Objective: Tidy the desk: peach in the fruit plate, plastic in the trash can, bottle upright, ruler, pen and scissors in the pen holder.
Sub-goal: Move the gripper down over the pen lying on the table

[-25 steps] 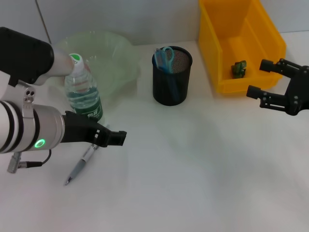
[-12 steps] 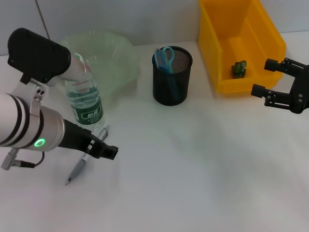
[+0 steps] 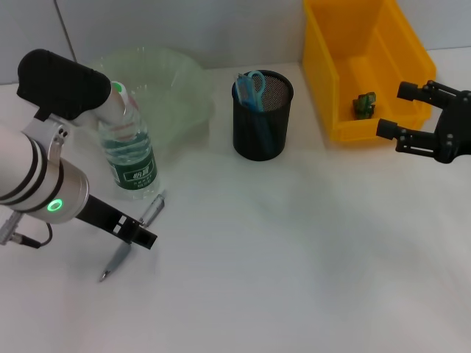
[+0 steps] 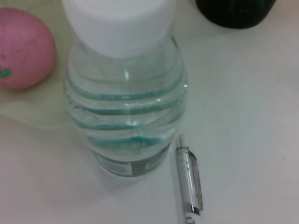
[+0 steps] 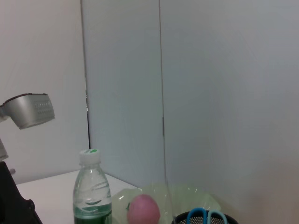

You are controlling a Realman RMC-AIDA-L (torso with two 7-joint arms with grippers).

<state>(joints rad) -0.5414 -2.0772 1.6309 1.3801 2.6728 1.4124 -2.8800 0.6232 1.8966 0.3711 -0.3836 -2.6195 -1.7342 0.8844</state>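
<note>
We are hovering our left pincer over the pen on the bench, beside the upright water bottle; its opening, we cannot tell. Our right pincer is hanging wide open, empty, beside the yellow bin.

Pink peach, green-labelled bottle, yellow bin, black holder

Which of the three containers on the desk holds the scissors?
The black mesh pen holder: blue scissors stick out of it. The yellow bin holds a green scrap, and the pale green plate holds the peach.
</note>
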